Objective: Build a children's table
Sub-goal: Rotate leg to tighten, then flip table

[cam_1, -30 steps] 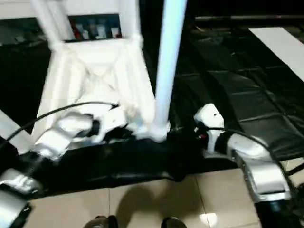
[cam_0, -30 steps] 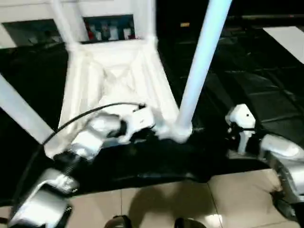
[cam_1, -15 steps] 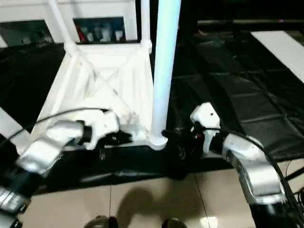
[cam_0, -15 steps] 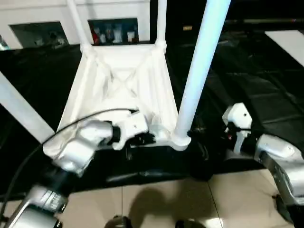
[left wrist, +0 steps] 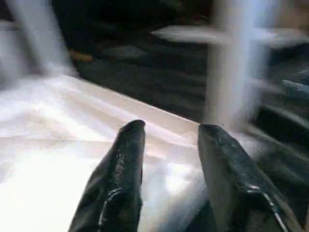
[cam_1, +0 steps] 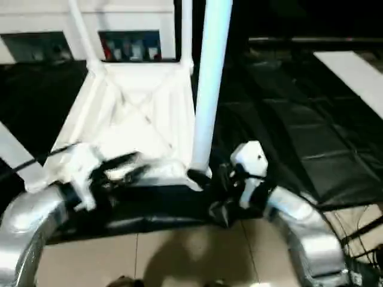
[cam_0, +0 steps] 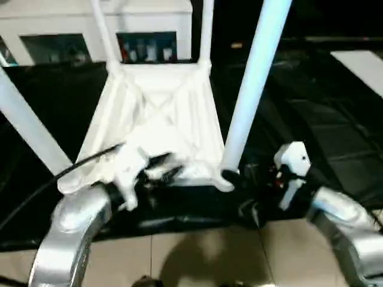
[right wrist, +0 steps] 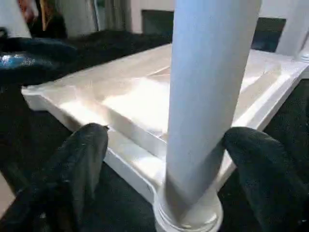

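The children's table lies upside down on a black mat, its ribbed white tabletop (cam_0: 161,119) facing up. Legs stand in its corner sockets: the near right leg (cam_0: 251,84), the near left leg (cam_0: 30,131) and two far legs (cam_0: 206,30). My left gripper (cam_0: 158,173) hovers at the tabletop's near edge. In the left wrist view the left gripper (left wrist: 166,128) is open, with nothing between its fingers (left wrist: 125,164). My right gripper (right wrist: 169,133) is open wide, one finger (right wrist: 82,150) on each side of the near right leg's base (right wrist: 193,212), apart from it.
A white cabinet (cam_0: 60,18) with a shelf of colourful items (cam_0: 146,45) stands behind the table. The black mat (cam_0: 335,119) spreads to the right, with a white sheet (cam_0: 365,60) at its far right. Beige floor tiles (cam_0: 197,257) lie in front.
The left gripper has opened and drawn back a little from the tabletop's near edge. The right gripper has moved left to straddle the near right leg's base. The camera has shifted.
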{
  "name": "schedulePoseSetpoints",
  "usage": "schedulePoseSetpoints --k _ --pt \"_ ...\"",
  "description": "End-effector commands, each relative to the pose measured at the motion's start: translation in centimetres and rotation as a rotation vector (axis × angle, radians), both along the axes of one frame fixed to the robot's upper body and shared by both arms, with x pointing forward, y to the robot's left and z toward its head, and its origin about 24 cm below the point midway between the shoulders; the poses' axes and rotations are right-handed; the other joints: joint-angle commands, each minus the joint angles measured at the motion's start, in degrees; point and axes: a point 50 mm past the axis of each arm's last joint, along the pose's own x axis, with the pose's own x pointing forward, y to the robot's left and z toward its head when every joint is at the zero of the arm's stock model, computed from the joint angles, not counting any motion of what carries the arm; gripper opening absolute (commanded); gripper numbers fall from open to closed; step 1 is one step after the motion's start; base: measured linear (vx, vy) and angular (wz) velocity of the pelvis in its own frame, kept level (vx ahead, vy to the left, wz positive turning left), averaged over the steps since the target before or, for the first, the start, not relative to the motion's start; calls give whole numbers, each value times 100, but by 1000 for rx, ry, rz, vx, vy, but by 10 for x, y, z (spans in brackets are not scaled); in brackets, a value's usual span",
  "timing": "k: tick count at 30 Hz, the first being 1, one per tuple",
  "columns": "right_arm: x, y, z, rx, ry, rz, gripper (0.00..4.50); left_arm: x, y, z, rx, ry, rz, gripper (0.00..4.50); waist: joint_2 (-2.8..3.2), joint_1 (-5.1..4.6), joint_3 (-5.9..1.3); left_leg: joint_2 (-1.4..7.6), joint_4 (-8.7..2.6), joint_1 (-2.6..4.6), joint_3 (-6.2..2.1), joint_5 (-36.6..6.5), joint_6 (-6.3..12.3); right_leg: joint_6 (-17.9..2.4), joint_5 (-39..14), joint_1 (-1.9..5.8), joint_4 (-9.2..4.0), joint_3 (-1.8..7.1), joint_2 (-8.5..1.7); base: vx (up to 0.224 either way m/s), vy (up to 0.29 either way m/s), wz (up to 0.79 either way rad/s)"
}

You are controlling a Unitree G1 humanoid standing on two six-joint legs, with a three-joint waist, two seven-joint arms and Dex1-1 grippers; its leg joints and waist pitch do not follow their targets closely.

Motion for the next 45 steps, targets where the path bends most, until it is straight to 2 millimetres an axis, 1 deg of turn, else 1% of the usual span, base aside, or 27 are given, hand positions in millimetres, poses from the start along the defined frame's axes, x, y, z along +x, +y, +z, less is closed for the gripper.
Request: schedulePoseSetpoints --k 1,7,13,19,20,21,22,23,24,25,26,27,28,29,30,31,33,35,36,37,38,39,40,41,42,43,45 --pt "-3 7 -1 41 -12 -4 448 -11 18 9 -29 -120 187 227 -53 -27 -275 142 -439 100 -142 -2239 -9 -417 -2857 107 -654 199 -355 0 0 0" --pt "-21 16 -7 86 34 127 450 -47 38 6 -11 -306 378 274 -65 -66 -188 124 -502 117 -232 -2721 -44 77 -3618 73 -823 141 -361 0 0 0" --pt "-22 3 -3 82 10 71 450 -64 76 7 30 -365 784 315 -68 -137 -70 108 -557 194 -309 -3344 -167 90 -3741 8 -904 71 -319 0 0 0" --pt "-27 0 -1 89 19 136 450 -56 101 12 -6 -389 952 361 43 -244 50 161 -684 322 -487 -4419 -223 64 -3357 122 -996 -237 -219 0 0 0" --pt "-26 1 -1 78 19 145 450 -49 106 11 -38 -378 953 366 54 -260 84 227 -813 272 -520 -4835 -248 31 -3130 228 -886 -313 -173 0 0 0" --pt "-25 3 -2 75 16 144 450 -43 107 8 -54 -354 918 377 94 -176 71 362 -1045 18 -537 -5181 -275 -110 -2486 531 -264 -242 -210 -96 4 -7" --pt "-25 3 -2 75 16 144 450 -43 107 8 -54 -354 918 377 141 -35 126 441 -1322 -228 -459 -5494 -325 -179 -2235 653 256 -180 -159 -96 4 -7" --pt "-21 6 -3 73 10 132 450 -33 109 5 -86 -316 866 401 9 132 74 360 -1244 -147 -259 -5216 -313 -131 -2204 477 440 118 -188 -98 -58 6" --pt "-21 6 -3 73 10 132 450 -33 109 5 -86 -316 866 401 -204 65 85 148 -828 133 -240 -4604 -327 64 -3674 101 -140 312 -330 -44 -125 15" --pt "-19 8 -3 76 10 132 450 -28 108 1 -120 -272 816 409 -370 -18 181 -434 737 733 -326 -2014 -129 410 -6943 -707 -1439 318 -774 -44 -125 15" --pt "-17 11 -3 78 10 136 450 -26 107 0 -111 -262 787 415 -302 -45 82 -435 559 115 -648 -802 51 94 -6484 125 -1107 508 -1035 18 -69 -18" --pt "-16 13 -4 82 11 142 450 -23 105 -3 -119 -222 743 428 -131 61 -21 -54 -137 38 -734 -1309 -221 -226 -4490 353 -674 332 -771 20 14 -21" --pt "-15 15 -4 84 11 147 450 -21 104 -3 -86 -214 727 440 -163 34 -41 14 -239 197 -709 -1622 -266 -376 -3428 150 -543 210 -454 20 14 -21" --pt "-14 17 -4 86 12 151 450 -20 104 -3 -61 -211 730 446 -67 -13 -115 126 -387 305 -707 -1971 -178 -767 -1376 181 -368 170 -313 0 0 0" --pt "-12 18 -4 81 7 149 450 -17 107 -6 -50 -175 753 446 -85 -53 -89 149 -455 255 -668 -2127 -115 -864 -1003 228 -385 153 -315 -64 -21 13" --pt "-11 19 -5 77 4 147 450 -15 109 -8 -42 -153 774 449 -69 -85 -50 169 -521 218 -664 -2440 -87 -915 -1070 261 -401 143 -339 -64 -21 13" --pt "-9 24 -4 81 -1 153 450 -4 115 -7 -58 -133 814 449 -175 -160 84 -10 -402 446 -592 -3765 -219 -245 -4031 55 -829 41 -447 -62 -7 4" --pt "-6 26 -3 87 -1 151 450 2 117 -5 -71 -135 818 449 -125 -202 112 -36 -379 509 -622 -3899 -223 -11 -4473 46 -978 -125 -426 -64 -9 -1" --pt "-5 27 -3 85 -3 146 450 4 118 -4 -52 -129 829 449 -3 -230 89 125 -593 356 -718 -4335 -248 28 -3706 333 -862 -318 -375 0 0 0" --pt "-4 27 -3 81 -6 140 450 7 120 -3 -47 -130 835 449 17 -234 73 322 -873 130 -795 -4872 -266 -156 -2486 585 -358 -308 -315 0 0 0" --pt "-2 29 -3 81 -8 135 450 10 122 -3 -52 -121 850 449 73 -147 89 420 -1108 -68 -797 -5214 -271 -229 -1810 729 138 -247 -274 -68 -12 -6" --pt "0 30 -3 80 -9 130 450 12 125 -3 -56 -110 866 449 -3 -27 71 446 -1153 -144 -757 -5226 -166 -205 -1322 733 371 -105 -275 -78 -67 14" --pt "3 32 -4 75 -9 120 450 16 127 -1 -83 -116 866 449 -115 34 113 194 -872 227 -548 -4652 -185 -195 -2364 228 4 203 -369 -78 -67 14" --pt "4 32 -4 74 -9 117 450 17 127 0 -90 -118 866 449 -380 -93 72 -56 -453 398 -541 -3769 -179 -2 -3998 34 -571 270 -549 29 -114 8" --pt "6 34 -4 73 -12 114 450 21 129 0 -116 -104 868 449 -389 -72 88 -252 190 497 -485 -1905 -117 34 -6097 -117 -1110 277 -929 76 -72 -22" --pt "8 36 -4 72 -20 109 450 25 132 2 -143 -84 863 449 -297 46 -36 -31 -358 37 -551 -984 -184 -168 -4434 311 -697 176 -676 76 -72 -22" --pt "9 38 -4 80 -21 115 450 27 134 2 -157 -65 864 449 -216 71 -80 42 -426 133 -513 -1250 -258 -373 -3263 218 -588 132 -493 26 -19 -8"
